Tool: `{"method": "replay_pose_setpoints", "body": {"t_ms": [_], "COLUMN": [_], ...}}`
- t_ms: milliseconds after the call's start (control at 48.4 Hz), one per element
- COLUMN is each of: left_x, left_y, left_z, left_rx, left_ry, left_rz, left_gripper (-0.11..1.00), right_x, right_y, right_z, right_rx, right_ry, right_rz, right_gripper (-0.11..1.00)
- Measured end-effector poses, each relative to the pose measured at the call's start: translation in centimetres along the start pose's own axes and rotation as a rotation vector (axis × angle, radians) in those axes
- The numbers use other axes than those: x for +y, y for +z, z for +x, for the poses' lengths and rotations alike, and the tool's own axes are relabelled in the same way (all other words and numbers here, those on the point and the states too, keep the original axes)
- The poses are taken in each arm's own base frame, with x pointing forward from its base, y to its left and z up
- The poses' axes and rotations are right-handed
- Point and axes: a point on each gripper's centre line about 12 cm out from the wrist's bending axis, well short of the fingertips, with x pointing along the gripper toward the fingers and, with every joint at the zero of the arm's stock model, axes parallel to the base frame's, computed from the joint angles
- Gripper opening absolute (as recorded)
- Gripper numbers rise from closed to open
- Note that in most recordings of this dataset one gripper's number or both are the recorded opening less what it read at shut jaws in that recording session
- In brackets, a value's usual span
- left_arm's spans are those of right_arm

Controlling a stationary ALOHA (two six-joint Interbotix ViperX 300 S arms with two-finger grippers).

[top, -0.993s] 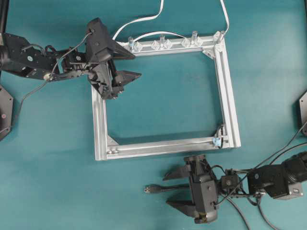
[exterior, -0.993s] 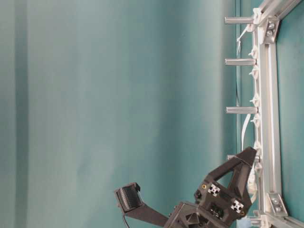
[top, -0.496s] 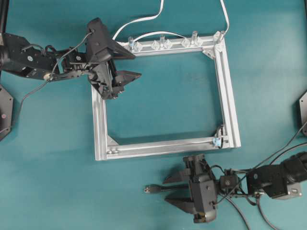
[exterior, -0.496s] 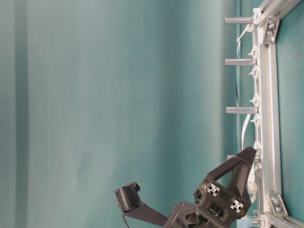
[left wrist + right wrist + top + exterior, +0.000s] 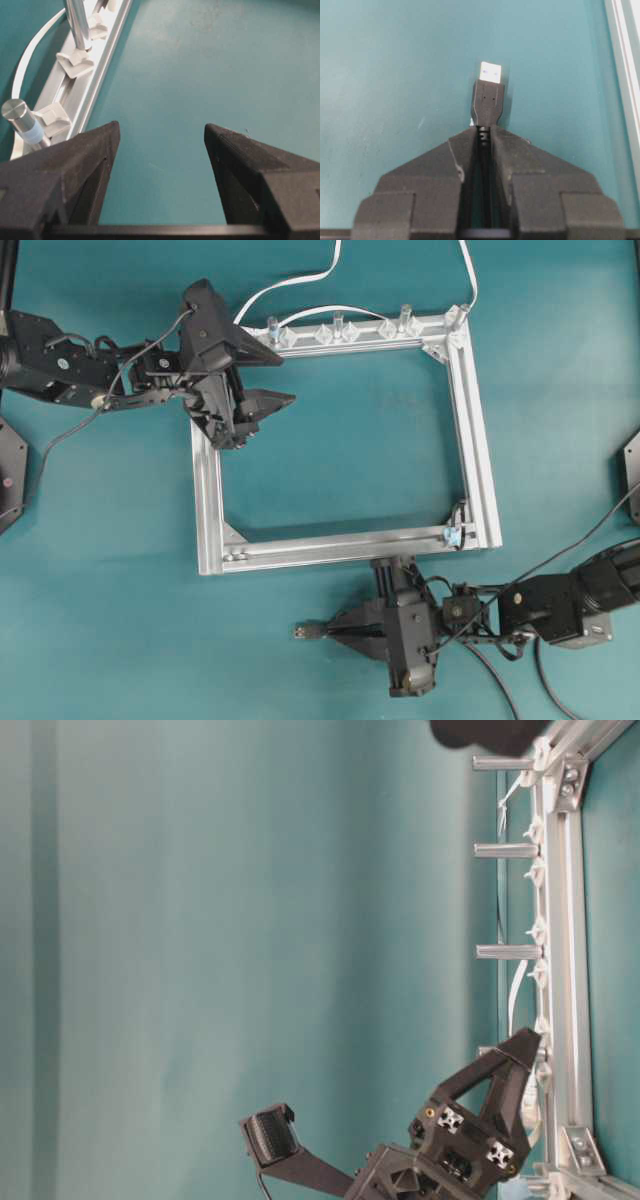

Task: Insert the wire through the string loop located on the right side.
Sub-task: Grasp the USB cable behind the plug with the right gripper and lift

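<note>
Matt black plastic wire plug with shiny metal tip; brushed silver metal frame.

No words, numbers, labels or brand names can be read in any of the views. The black plug of the wire near the middle of the right wrist view has two tiny dots on it, but they are not letters. The silver frame in the middle of the overhead view is plain metal with no writing.
</note>
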Motion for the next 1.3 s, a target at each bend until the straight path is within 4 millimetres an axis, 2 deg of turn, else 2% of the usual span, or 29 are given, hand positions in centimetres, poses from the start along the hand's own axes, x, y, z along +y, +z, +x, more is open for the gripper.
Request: {"method": "replay_pose_setpoints", "body": {"t_ms": [765,1303], "left_x": [-0.1,-2.0], "left_y": [0.0,-0.3], "left_z": [0.0,-0.1], "left_rx": [0.0,0.012], "left_ry": [-0.001,-0.048], "left_rz": [0.001,0.024], "left_gripper": [0.69,0.69], "right_x": [-0.1,0.3], "right_y": [0.3,3.1], "right_z": [0.0,-2.9], "right_rx": [-0.007,-0.014], "right_ry": [-0.001,0.047], "right_rz": [0.002,0.029], "right_gripper": [0.12,0.12]}}
